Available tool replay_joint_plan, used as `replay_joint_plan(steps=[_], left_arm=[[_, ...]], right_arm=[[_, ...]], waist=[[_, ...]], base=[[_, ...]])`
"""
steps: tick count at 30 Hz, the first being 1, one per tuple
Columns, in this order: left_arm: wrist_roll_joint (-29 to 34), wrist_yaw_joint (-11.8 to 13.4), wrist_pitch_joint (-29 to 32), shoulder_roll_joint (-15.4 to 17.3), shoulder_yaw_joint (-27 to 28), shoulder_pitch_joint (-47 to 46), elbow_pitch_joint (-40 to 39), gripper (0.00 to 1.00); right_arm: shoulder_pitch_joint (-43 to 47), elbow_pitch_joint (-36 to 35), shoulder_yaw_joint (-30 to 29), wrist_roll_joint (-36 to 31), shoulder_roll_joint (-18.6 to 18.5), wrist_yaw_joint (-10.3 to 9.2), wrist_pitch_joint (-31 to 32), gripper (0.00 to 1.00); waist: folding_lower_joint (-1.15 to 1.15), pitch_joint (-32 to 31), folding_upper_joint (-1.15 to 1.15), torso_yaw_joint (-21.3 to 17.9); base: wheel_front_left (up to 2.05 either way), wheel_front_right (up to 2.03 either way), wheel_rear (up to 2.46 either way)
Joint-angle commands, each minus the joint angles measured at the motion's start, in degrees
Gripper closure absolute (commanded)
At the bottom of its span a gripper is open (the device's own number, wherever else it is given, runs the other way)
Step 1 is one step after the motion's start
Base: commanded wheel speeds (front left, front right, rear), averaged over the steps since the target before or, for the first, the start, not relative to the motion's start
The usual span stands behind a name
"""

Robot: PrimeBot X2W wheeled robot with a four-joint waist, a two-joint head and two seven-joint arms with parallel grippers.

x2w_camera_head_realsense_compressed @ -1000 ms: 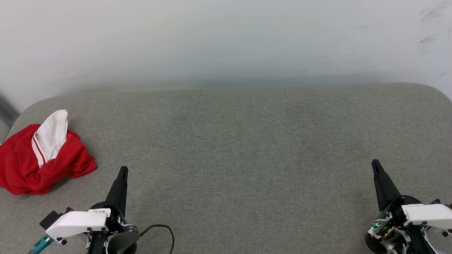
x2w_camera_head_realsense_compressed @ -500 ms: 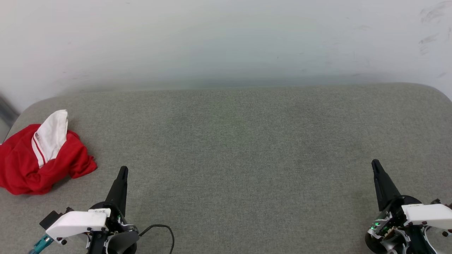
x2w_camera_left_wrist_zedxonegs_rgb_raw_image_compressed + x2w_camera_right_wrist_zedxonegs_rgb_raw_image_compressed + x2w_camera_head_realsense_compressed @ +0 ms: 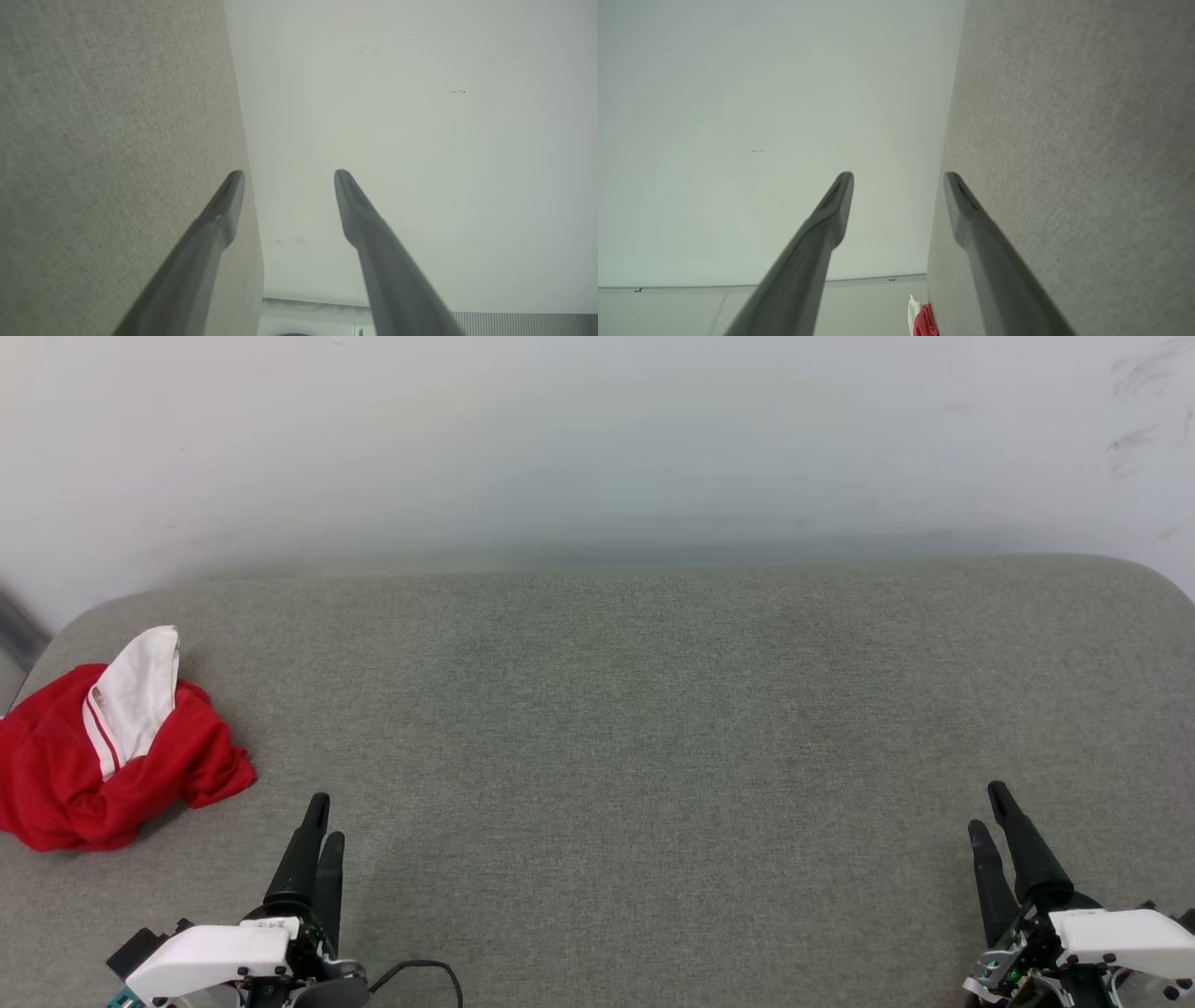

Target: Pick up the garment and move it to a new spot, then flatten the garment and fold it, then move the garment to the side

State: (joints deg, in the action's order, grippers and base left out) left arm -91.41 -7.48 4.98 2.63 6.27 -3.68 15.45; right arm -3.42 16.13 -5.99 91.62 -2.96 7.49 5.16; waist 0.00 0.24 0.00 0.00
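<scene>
The left claw [image 3: 327, 818] is sitting at the lower left of the head view with its two dark fingers spread apart and nothing between them. The left wrist view is showing the gap plainly, one finger [image 3: 219, 219] outlined against the grey cloth and the other against the pale wall. The right claw [image 3: 987, 806] is sitting at the lower right, likewise spread and pinching nothing, its tips pointing away from the robot. Neither claw is touching the surface. A thin black cable [image 3: 431, 967] is looping out beside the left wrist.

Both claws are hovering over the near part of the worktop [image 3: 653, 709], a wide slab covered in grey woven fabric with rounded far corners, backing onto a scuffed white wall [image 3: 597, 448].

The garment [image 3: 93, 784] is lying crumpled in a heap at the far left edge of the worktop, up and to the left of the left claw, near it but apart. A white sleeve [image 3: 140, 695] with red stripes is draping over the red folds. In the right wrist view a scrap of it is peeking in at the bottom edge.
</scene>
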Motion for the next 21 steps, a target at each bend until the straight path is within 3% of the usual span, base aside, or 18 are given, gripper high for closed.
replay_joint_plan(steps=[1,8,21], left_arm=[[1.07,0.00,-0.61,0.12,0.52,-0.66,-1.43,0.00],[8.62,0.88,-2.52,0.14,2.38,-0.74,-3.24,0.00],[26.78,6.33,-5.72,0.17,-0.15,0.58,-9.08,0.00]], right_arm=[[-0.82,-1.33,0.13,-0.84,-0.01,0.00,-0.60,0.00],[-0.71,-2.67,-0.46,-7.29,0.00,0.00,-2.53,0.00],[-0.15,-8.72,0.17,-26.82,0.01,0.00,-5.76,0.00]], waist=[[0.00,0.02,0.00,0.00],[0.00,0.22,0.00,0.02],[0.00,0.63,0.00,0.09]], base=[[0.00,0.00,0.00],[0.00,0.00,0.00],[0.00,0.00,0.00]])
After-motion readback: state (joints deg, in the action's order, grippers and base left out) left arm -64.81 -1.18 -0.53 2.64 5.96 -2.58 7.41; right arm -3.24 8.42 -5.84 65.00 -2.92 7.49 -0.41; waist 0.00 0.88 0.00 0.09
